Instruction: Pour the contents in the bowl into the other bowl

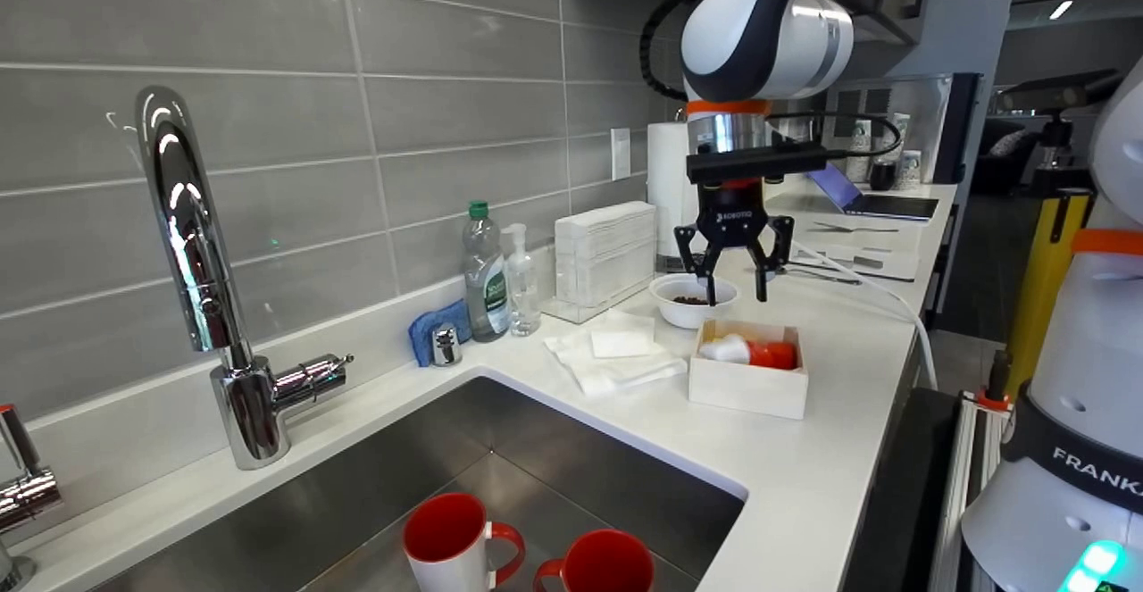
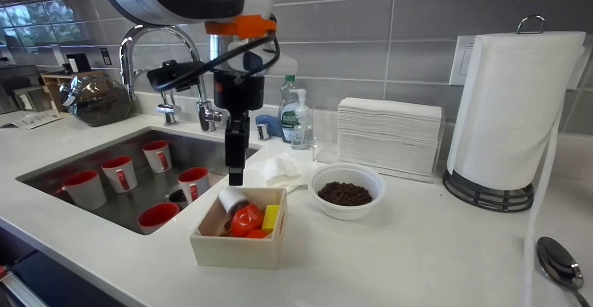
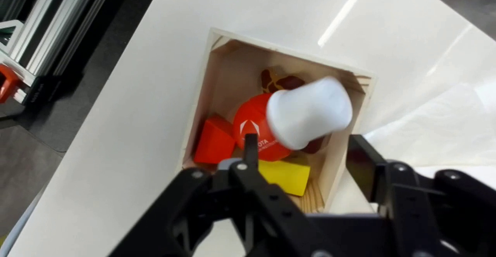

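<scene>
Claw (image 1: pixel 737 296) partly hides the white bowl (image 1: pixel 683 315) in an exterior view.

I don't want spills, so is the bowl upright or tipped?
Upright: in both exterior views the bowl stands level on the counter, dark bits inside.

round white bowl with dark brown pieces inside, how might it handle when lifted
The round white bowl has smooth, sloping sides, so it may slip when pinched. Its small dark brown pieces look loose and could spill if tilted.
</scene>
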`<state>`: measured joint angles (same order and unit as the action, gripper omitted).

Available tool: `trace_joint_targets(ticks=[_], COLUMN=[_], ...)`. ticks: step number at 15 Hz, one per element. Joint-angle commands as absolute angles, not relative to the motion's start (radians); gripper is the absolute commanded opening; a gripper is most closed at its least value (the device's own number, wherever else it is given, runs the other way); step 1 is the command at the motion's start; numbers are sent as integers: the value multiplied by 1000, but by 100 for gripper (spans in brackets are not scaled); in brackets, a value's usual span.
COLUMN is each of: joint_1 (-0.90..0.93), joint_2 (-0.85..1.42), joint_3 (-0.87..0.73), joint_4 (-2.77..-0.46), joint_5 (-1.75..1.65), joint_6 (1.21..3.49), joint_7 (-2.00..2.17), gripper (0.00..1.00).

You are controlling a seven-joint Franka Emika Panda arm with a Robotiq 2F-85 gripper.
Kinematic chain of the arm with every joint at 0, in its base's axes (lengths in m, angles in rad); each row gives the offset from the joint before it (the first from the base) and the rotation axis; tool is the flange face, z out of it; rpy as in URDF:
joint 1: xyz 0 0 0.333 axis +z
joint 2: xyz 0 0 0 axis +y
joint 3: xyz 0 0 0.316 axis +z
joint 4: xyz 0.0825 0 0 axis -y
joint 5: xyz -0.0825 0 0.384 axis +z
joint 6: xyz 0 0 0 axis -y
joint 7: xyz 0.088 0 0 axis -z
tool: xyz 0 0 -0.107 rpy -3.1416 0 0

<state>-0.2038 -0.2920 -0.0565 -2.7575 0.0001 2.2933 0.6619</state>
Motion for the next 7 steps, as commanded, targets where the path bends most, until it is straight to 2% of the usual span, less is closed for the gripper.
trace_joint_targets(ticks=[1, 2, 7], joint_1=[-196, -195, -197], joint_2=[-257, -253, -253], joint_3=[-65, -66, -70], joint_4=[-2756, -2756, -2756], joint_5=[36, 37, 46], joint_6=[2318, 2321, 2333], joint_7=[624, 621, 606], gripper=[92, 100, 100])
